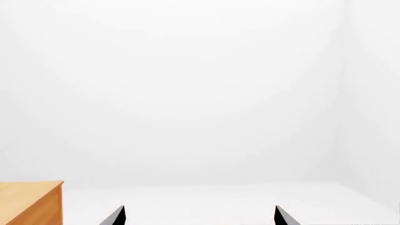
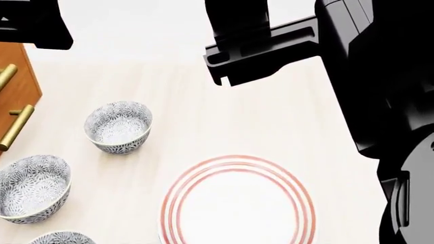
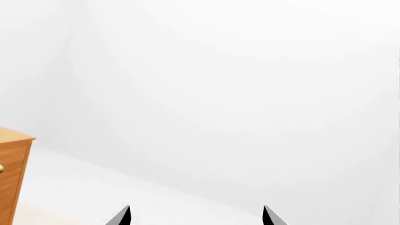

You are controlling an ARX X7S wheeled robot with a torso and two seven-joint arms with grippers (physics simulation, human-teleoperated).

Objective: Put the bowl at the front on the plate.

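Closest in, right at the bottom edge of the head view, there's the bowl [image 2: 61, 238]. It's mostly cropped, only the patterned rim shows. If "front" means the robot's side of the surface [image 2: 203, 117], that's most likely the one to move, though that's a judgement call. Just to its right, apart from it, sits the plate [image 2: 178, 203] with the red rings, nothing on it and its near edge cut off by the frame too. A bit further back on the left is a second bowl [image 2: 32, 187], and beyond that a third bowl [image 2: 119, 126], all in a rough line down the left side. Past those there's a wooden cabinet [image 2: 17, 86] with brass handles at the left edge. Both arms are up high and far back. The left hand [image 1: 200, 218] has its fingertips spread wide with nothing between them, and it's the same for the right hand [image 3: 196, 218]. Both wrist cams only see white wall and a cabinet corner, so neither hand is pointed at the dishes yet. The key thing is that the bowl lies low and to the left, well below and nearer the robot than both hands, so the left arm looks like the closer pick. The bowl is round, so there's no long axis to line up. Then it's a short carry rightward onto the plate.
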